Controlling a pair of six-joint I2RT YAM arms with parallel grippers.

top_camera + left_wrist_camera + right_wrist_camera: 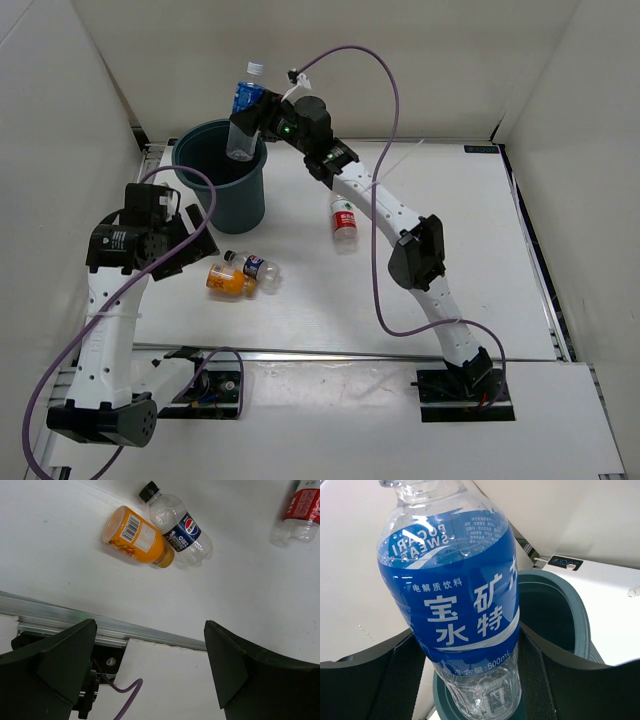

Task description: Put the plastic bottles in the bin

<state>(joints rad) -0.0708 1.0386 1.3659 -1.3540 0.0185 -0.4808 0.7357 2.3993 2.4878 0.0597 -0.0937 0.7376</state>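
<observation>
Right claw point(254, 122): pinches the blue-label bottle point(245, 100) upright over the bin point(235, 205), which we judge sets up a straight drop inside. Left claw point(150, 665): spread, empty, above the orange bottle point(135, 537) and dark-label bottle point(182, 530) lying together. Red-label bottle point(343, 222): lies apart on the table point(320, 300).

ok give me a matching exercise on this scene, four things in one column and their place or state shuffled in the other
Column one
1 blue-label bottle
2 orange bottle
3 red-label bottle
4 left pincer

Column two
a lying alone on the table
b open, holding nothing
c gripped by the right pincer above the bin
d lying beside the dark-label bottle

Pairs: 1-c, 2-d, 3-a, 4-b
</observation>
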